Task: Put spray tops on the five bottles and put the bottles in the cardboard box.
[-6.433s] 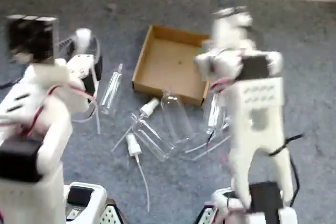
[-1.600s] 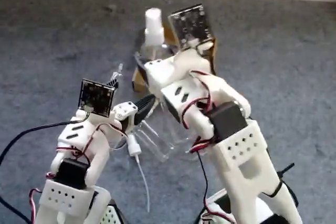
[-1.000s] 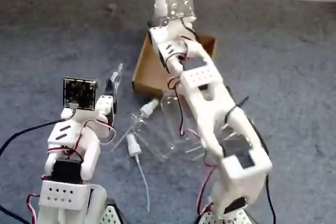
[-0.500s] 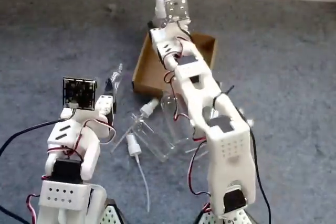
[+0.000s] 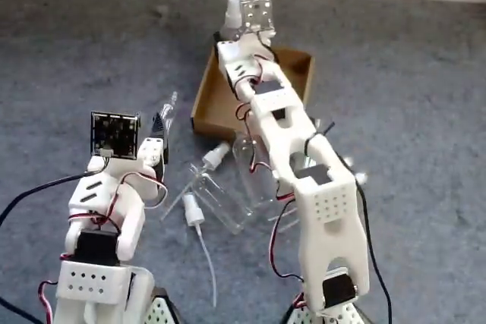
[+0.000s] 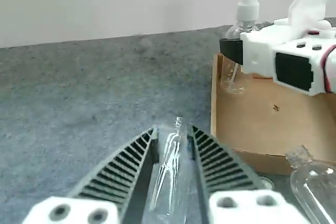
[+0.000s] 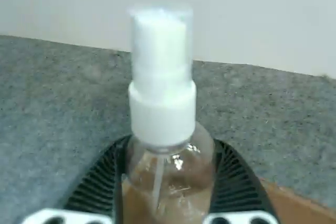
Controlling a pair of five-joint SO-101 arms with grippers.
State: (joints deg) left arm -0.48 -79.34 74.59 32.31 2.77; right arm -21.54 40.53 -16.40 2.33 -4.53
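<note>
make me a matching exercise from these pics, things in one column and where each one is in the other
Things:
1. capped bottle
2. uncapped bottle
3. loose spray top
4. cardboard box

Places or states:
a. lying on the carpet, its tube trailing toward the arm bases
b. on the carpet, between the fingers of the left gripper
c. held upright in the right gripper, at the box's far corner
d. brown, open-topped, under the outstretched right arm

Pairs: 1-c, 2-b, 3-a, 4-d
</note>
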